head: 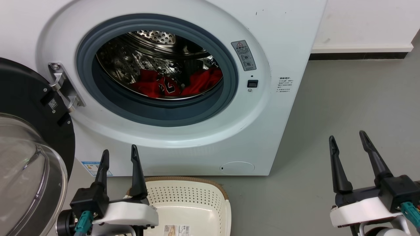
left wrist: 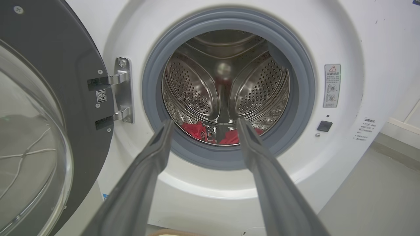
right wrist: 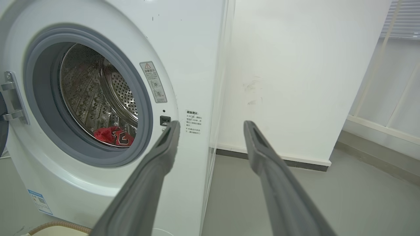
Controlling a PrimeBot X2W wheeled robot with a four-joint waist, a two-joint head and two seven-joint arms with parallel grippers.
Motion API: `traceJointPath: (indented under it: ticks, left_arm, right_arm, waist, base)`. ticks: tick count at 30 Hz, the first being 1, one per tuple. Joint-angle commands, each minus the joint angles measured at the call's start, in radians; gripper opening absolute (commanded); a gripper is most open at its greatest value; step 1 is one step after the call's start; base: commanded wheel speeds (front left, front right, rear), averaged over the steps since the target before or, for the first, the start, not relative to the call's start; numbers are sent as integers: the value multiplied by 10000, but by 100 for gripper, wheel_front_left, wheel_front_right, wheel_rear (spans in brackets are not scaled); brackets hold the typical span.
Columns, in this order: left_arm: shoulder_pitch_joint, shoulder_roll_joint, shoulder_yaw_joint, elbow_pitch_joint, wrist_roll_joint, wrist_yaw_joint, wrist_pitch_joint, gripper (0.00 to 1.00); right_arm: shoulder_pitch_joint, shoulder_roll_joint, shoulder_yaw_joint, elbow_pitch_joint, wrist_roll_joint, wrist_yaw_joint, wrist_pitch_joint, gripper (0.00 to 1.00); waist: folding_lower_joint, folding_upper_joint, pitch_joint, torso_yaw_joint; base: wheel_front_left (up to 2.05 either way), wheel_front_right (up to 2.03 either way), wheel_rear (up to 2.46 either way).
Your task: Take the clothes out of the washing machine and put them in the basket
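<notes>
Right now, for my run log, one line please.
washing machine door open | red clothes in drum | basket empty | left gripper open | right gripper open

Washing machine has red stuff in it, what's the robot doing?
The robot is set to unload laundry. The washing machine has its door swung open, and the red clothes lie at the bottom of the drum. The left claw and right claw are both open, holding nothing. The basket sits on the floor below, looking empty.
</notes>
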Motion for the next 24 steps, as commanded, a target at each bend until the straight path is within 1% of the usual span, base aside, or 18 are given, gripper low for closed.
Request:
traceJointPath:
  ticks: [1,3,9,14,20,24]
  left_arm:
    - [62,60,-65,10,215,92,-87,100]
    - [112,80,-134,147,322,53,-126,100]
    - [111,139,-315,575,822,-33,-249,100]
    - [102,234,-558,640,1343,-1,-355,100]
    - [251,100,-516,638,1454,-296,-479,100]
    - [354,-12,-327,726,1629,-547,-546,100]
  right_arm:
    - [89,-41,-13,73,-157,-2,-99,100]
    - [124,-40,-116,347,-87,-3,-132,100]
    - [43,-37,2,510,-730,-4,-271,100]
    - [76,-36,141,464,-1263,-4,-358,100]
    - [176,-34,202,505,-1514,-4,-468,100]
    - [291,-34,114,785,-1108,-4,-546,100]
  waist:
    - [0,0,-4,-5]
    - [0,0,-4,-17]
    - [0,0,-19,-50]
    - [0,0,-8,-71]
    - [0,0,-10,-73]
    - [0,0,-31,-75]
  base:
    - [0,0,0]
    - [0,0,0]
    - [0,0,0]
    - [0,0,0]
    - [0,0,0]
    - [0,0,0]
